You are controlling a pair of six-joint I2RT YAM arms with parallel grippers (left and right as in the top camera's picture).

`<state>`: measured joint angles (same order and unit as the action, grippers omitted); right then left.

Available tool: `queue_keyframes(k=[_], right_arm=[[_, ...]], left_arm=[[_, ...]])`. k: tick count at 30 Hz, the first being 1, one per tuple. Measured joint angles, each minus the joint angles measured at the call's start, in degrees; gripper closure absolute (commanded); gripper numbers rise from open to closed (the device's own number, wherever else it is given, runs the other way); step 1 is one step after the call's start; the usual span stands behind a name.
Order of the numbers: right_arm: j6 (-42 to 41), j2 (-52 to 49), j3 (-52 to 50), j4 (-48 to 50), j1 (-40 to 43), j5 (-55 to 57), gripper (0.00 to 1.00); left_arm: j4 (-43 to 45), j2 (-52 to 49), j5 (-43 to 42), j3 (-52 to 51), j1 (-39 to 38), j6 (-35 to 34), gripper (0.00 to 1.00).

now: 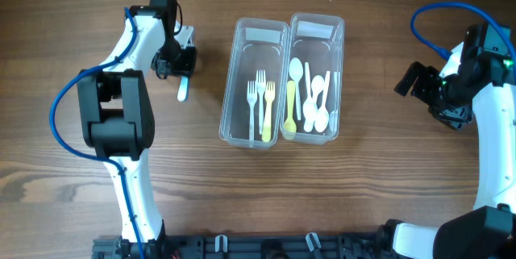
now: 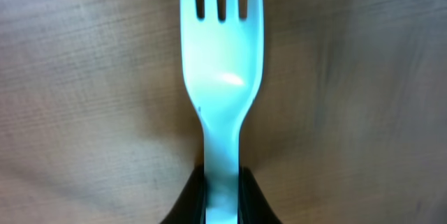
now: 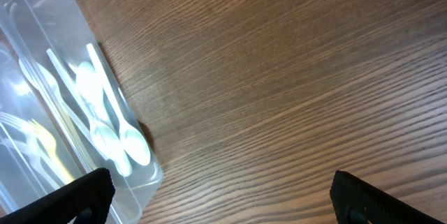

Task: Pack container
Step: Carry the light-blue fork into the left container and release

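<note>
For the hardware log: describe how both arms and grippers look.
Left arm and right arm: white rounded links, black joint housings, a blue cable looping along each. Left gripper and right gripper: black, with dark fingers. No markings readable.

Right claw (image 3: 220, 190) spread wide over table (image 3: 279, 77) — container (image 3: 49, 8) of spoons (image 3: 105, 137) at left

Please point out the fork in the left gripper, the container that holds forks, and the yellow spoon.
fork (image 2: 222, 91): left wrist view, on the broad part below the prongs.
container with forks (image 1: 244, 61): overhead view, on its bare floor.
yellow spoon (image 1: 290, 102): overhead view, on its handle.
</note>
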<state>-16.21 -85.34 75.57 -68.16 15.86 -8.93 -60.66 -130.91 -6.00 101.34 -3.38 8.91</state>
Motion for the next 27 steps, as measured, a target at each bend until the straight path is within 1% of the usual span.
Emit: queue_keyframes(k=[3, 6, 11, 14, 17, 21, 27], right_arm=[[0.02, 0.0, 0.02, 0.02, 0.0, 0.0, 0.0], [0.0, 0.0, 0.0, 0.04, 0.0, 0.0, 0.0], [0.0, 0.0, 0.0, 0.02, 0.0, -0.02, 0.0], [0.0, 0.0, 0.02, 0.02, 0.0, -0.02, 0.0], [0.0, 0.0, 0.0, 0.02, 0.0, -0.02, 0.0], [0.02, 0.0, 0.0, 0.02, 0.0, -0.02, 0.0], [0.0, 0.0, 0.0, 0.02, 0.0, -0.02, 0.01]], left_arm=[[-2.45, 1.18, 0.11, -1.01, -0.42, -0.74, 0.96], [-3.98, 5.01, 0.09, -2.19, -1.88, -1.97, 0.96], [-3.82, 18.51, 0.07, -2.45, -6.88, -3.8, 0.96], [-3.04, 27.54, 0.04, -2.23, -11.56, -5.84, 0.96], [-1.53, 32.52, -0.13, -1.86, -16.39, -8.09, 0.96], [-0.57, 32.68, -0.13, -1.79, -21.9, -10.36, 0.96], [0.13, 25.4, -0.13, -1.79, -27.54, -14.69, 0.94]])
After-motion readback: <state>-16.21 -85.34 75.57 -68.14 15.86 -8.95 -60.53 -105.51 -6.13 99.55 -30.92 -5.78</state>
